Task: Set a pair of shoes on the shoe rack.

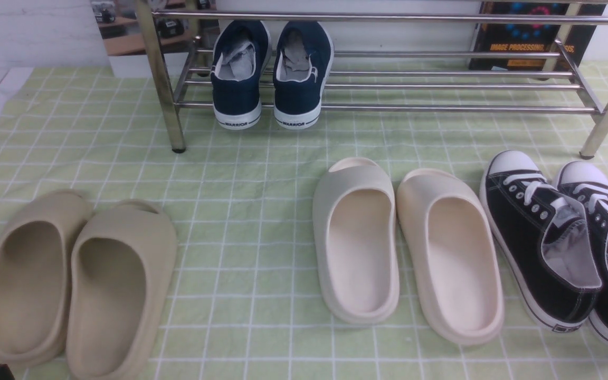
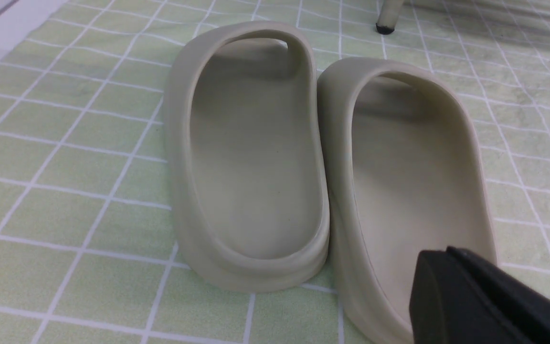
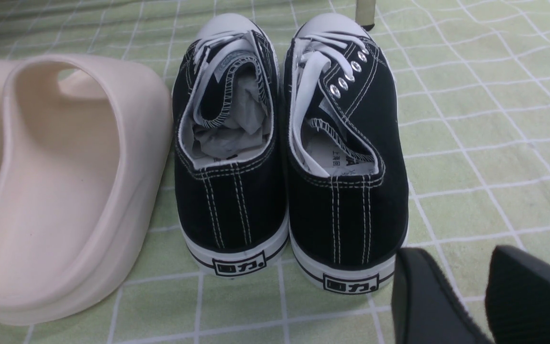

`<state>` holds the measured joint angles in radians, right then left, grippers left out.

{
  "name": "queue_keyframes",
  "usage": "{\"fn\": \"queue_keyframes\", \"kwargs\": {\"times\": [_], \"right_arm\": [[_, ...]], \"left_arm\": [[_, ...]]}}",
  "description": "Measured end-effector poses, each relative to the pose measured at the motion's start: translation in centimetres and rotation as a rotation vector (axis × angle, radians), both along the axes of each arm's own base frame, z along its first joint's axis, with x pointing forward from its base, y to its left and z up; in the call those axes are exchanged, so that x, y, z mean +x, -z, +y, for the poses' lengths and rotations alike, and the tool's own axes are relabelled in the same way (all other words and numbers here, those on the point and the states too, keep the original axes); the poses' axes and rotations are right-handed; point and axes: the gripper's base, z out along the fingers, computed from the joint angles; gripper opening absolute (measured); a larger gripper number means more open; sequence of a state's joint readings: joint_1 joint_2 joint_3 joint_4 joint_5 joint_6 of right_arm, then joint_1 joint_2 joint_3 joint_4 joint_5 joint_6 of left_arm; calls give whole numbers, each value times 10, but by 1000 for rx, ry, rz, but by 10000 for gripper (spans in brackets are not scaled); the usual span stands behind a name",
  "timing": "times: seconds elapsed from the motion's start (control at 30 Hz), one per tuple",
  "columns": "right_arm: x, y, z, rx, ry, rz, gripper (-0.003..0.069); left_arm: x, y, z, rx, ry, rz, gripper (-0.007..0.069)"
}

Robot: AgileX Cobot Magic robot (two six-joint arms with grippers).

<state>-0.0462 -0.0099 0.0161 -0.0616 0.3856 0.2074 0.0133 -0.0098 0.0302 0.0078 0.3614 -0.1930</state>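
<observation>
The pair of shoes, two navy-blue slip-on sneakers [image 1: 238, 74] [image 1: 301, 74] with white soles, stands side by side on the lower bars of the chrome shoe rack [image 1: 441, 109], at its left end, heels toward me. My left gripper [image 2: 439, 253] is shut with nothing in it and hovers over the heel of a tan slipper [image 2: 413, 181]. My right gripper [image 3: 456, 258] is open and empty, just behind the heel of a black lace-up sneaker [image 3: 346, 191]. Both grippers are far from the rack.
On the green checked cloth lie a tan pair of slippers [image 1: 82, 279] at the left, a cream pair [image 1: 404, 248] in the middle, and black sneakers [image 1: 562, 237] at the right. A dark book [image 1: 531, 37] stands behind the rack. The rack's legs [image 1: 169, 100] stand on the cloth.
</observation>
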Motion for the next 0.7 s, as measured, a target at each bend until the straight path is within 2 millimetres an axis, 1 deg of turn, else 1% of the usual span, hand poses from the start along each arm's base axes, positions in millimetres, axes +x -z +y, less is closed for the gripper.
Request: {"fn": "queue_keyframes", "kwargs": {"times": [0.7], "right_arm": [[0,0,0,0,0,0,239]], "left_arm": [[-1,2,0,0,0,22,-13]]}}
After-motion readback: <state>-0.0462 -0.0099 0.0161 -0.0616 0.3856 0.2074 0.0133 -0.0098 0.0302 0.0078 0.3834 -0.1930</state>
